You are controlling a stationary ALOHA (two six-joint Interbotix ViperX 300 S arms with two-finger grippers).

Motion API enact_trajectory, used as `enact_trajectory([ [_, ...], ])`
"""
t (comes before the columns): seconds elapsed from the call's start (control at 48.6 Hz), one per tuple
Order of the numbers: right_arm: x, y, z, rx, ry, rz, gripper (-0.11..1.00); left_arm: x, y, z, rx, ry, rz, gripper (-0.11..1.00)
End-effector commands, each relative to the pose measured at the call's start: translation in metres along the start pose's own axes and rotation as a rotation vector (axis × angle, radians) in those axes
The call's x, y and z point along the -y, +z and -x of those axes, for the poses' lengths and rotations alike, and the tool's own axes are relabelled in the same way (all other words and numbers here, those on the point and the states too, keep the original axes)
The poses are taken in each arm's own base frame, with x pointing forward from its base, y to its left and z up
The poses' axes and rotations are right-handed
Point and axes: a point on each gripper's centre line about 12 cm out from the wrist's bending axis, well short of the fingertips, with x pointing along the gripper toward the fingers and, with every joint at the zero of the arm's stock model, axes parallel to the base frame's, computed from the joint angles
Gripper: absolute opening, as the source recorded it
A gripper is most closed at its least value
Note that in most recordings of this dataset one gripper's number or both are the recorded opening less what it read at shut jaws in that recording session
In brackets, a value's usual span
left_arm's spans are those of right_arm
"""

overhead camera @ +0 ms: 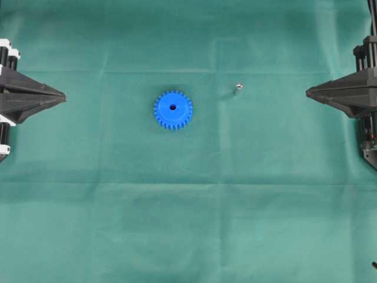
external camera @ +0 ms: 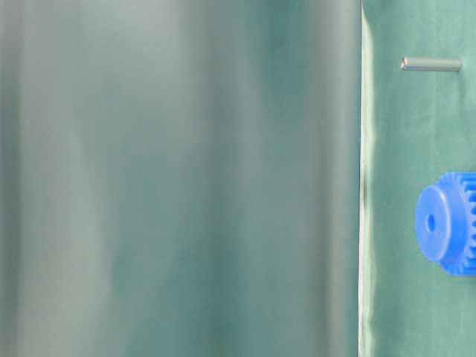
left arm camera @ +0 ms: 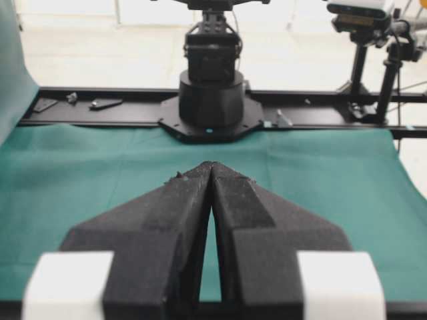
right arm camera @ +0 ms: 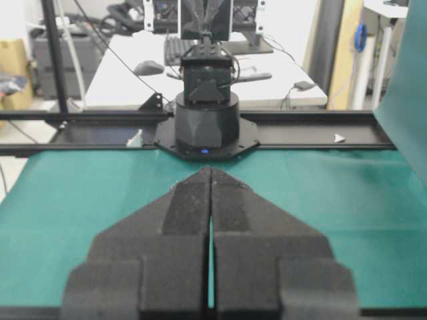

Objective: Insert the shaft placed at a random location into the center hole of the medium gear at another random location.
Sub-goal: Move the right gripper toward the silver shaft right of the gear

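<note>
The medium gear point(overhead camera: 173, 109), bright blue and toothed, lies flat near the middle of the green cloth, its dark center hole point(overhead camera: 172, 107) facing up. The shaft point(overhead camera: 238, 88), a tiny silver pin, stands upright on the cloth to the gear's right, a little farther back. In the table-level view the gear point(external camera: 446, 223) and the shaft point(external camera: 431, 65) show at the right edge. My left gripper point(overhead camera: 63, 98) rests at the far left, shut and empty, tips touching point(left arm camera: 211, 164). My right gripper point(overhead camera: 307, 92) rests at the far right, shut and empty point(right arm camera: 211, 169). Both are far from gear and shaft.
The green cloth point(overhead camera: 188, 224) covers the whole table. The opposite arm's black base point(left arm camera: 211, 100) stands at the far cloth edge in the left wrist view, and the other base point(right arm camera: 204, 123) in the right wrist view. A blurred green fold point(external camera: 178, 178) fills most of the table-level view.
</note>
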Motion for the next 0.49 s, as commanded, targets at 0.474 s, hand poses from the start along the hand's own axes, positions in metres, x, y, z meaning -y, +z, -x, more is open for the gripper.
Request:
enact_trajectory([
  [0.474, 0.026, -0.037, -0.020, -0.179, -0.118, -0.018, 0.03, 0.003, 0.008, -0.006, -0.031, -0.014, 0.018, 0.00],
])
